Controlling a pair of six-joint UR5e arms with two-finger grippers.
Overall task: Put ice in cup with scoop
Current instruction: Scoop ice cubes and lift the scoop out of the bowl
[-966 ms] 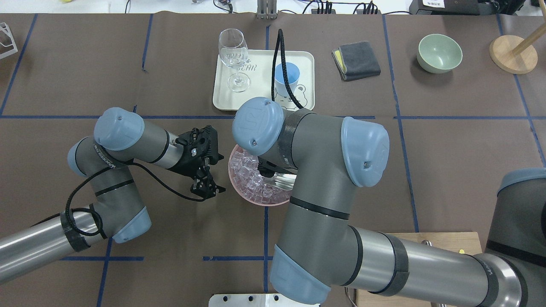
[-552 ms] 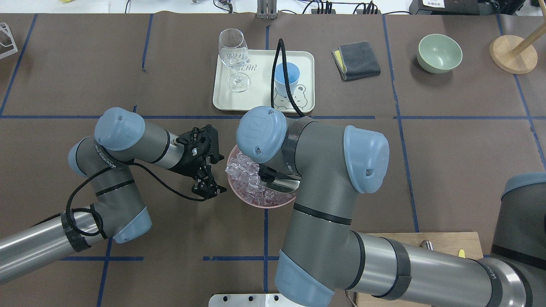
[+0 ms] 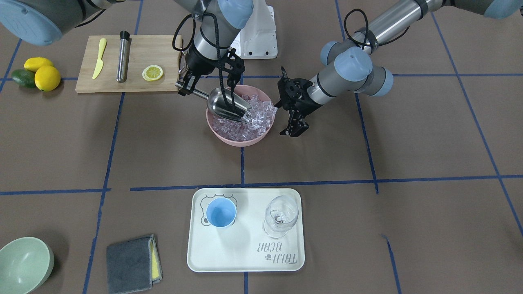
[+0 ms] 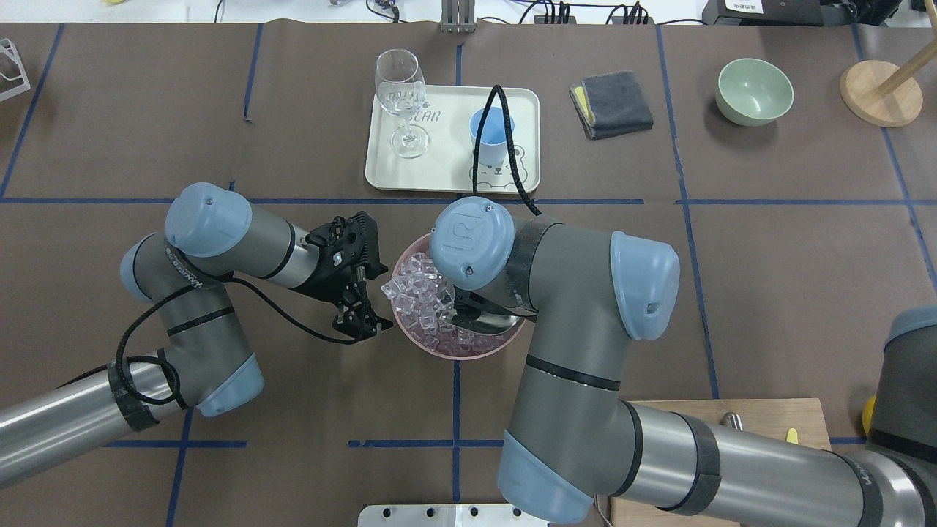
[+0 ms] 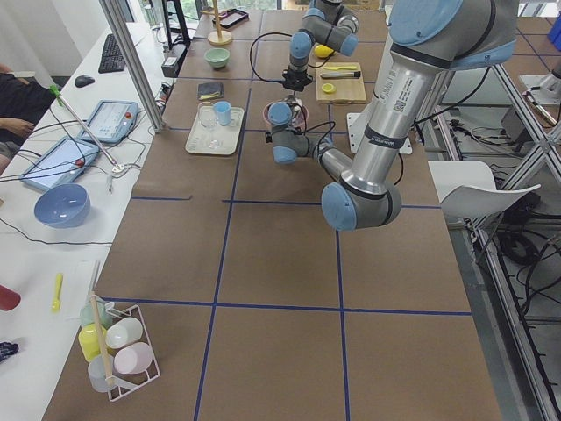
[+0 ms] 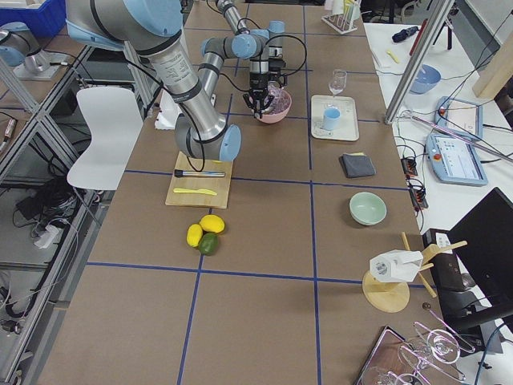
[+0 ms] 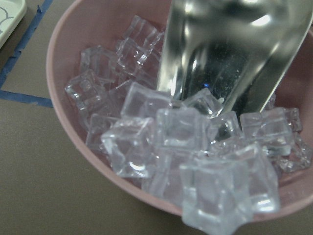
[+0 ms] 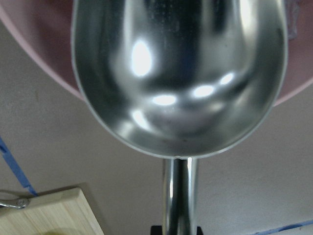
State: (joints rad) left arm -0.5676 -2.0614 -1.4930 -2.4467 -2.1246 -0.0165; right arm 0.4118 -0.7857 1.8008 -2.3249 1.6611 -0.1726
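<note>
My right gripper (image 3: 184, 85) is shut on the thin handle of the steel scoop (image 3: 226, 104). The scoop's trough lies in the pink bowl (image 3: 237, 141), its mouth among the ice (image 3: 258, 116). The right wrist view shows the shiny trough (image 8: 178, 73) and no ice in the part it shows. In the left wrist view the scoop (image 7: 234, 49) touches the piled cubes (image 7: 181, 137). My left gripper (image 3: 294, 130) is open and empty, low beside the bowl. The light-blue cup (image 3: 221, 212) stands empty on the white tray (image 3: 245, 253).
A clear wine glass (image 3: 281, 216) stands on the tray beside the cup. A wooden board (image 3: 135, 49) with a steel cylinder (image 3: 121, 57), a yellow knife and a lemon slice lies near the right arm. A grey cloth (image 3: 132, 257) and a green bowl (image 3: 24, 263) sit further off.
The right wrist has moved down, lowering the scoop deeper into the bowl. The ice has heaped toward the left gripper's side. The left gripper has stayed where it was.
</note>
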